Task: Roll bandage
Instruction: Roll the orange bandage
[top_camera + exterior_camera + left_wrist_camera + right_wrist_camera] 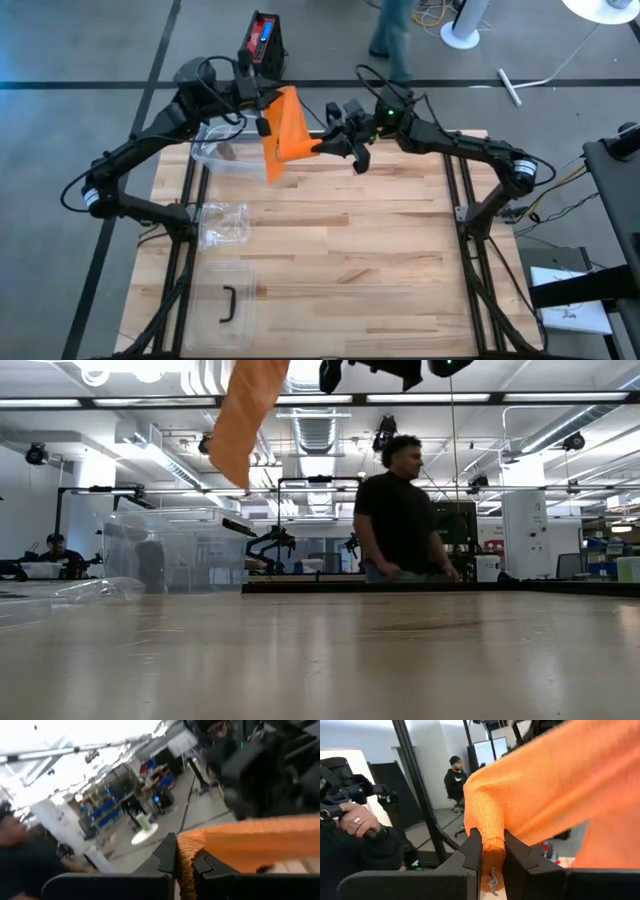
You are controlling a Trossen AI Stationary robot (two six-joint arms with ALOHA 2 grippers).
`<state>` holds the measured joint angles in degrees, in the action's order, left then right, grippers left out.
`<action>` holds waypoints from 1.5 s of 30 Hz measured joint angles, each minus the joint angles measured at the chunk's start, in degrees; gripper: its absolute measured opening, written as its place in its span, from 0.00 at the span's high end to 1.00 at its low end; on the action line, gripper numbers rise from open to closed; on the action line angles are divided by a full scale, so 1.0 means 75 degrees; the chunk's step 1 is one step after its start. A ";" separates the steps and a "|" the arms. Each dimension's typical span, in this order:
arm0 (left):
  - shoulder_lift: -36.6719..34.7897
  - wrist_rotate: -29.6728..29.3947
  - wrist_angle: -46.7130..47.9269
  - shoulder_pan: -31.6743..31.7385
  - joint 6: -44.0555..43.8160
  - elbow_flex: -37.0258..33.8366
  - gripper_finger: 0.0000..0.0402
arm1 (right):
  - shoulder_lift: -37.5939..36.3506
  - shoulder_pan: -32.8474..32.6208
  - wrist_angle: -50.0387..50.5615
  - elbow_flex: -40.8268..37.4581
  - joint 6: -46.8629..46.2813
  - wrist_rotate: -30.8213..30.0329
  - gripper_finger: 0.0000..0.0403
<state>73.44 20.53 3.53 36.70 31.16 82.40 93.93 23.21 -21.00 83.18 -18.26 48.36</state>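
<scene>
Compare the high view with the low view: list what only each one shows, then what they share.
Only the high view: the left pincer and right pincer, both shut on the orange bandage, holding it above the table's far edge; the clear bin, a crumpled clear bag and a lid with a dark handle on the wooden table.

Only the low view: the head and dark shirt of a person behind the table.

Both: the bandage hanging in the air, and the tabletop.

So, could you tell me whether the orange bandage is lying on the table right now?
No, the low view shows the orange bandage hanging well above the table.
</scene>
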 joint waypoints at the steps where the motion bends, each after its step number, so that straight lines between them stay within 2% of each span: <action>1: -0.0017 -0.0023 0.0073 0.0009 -0.0017 -0.0049 1.00 | -0.0091 0.0005 0.0100 0.0000 0.0145 -0.0056 0.90; 5: -0.0129 -0.0063 0.0573 0.0011 -0.0020 -0.0131 1.00 | -0.0513 0.0002 0.0900 0.0000 0.1069 -0.0731 0.90; 8: -0.0177 -0.0061 0.0810 0.0010 -0.0024 -0.0160 1.00 | -0.0710 0.0005 0.1271 0.0000 0.1670 -0.0945 0.90; 14: -0.0192 -0.0051 0.1139 0.0006 -0.0066 -0.0203 1.00 | -0.0927 0.0012 0.1305 0.0011 0.2004 -0.1088 0.90; 22: -0.0294 0.0010 0.1938 0.0006 -0.0235 -0.0209 1.00 | -0.1018 0.0020 0.1476 0.0015 0.2861 -0.2003 0.90; 28: -0.0462 0.0711 0.2594 -0.0005 -0.0058 -0.0217 0.98 | -0.1016 0.0026 0.1069 0.0016 0.3198 -0.2528 0.90; 35: -0.0792 0.0727 0.2973 -0.0043 0.0202 -0.0220 0.83 | -0.1023 0.0058 0.1085 0.0017 0.3272 -0.3252 0.90; 45: -0.1387 0.0822 0.2744 -0.0043 -0.0098 -0.0220 0.52 | -0.1018 0.0059 0.1157 0.0020 0.3508 -0.3282 0.90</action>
<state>63.03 26.69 24.11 36.38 30.42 80.75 86.30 23.65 -12.32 83.33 8.05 23.75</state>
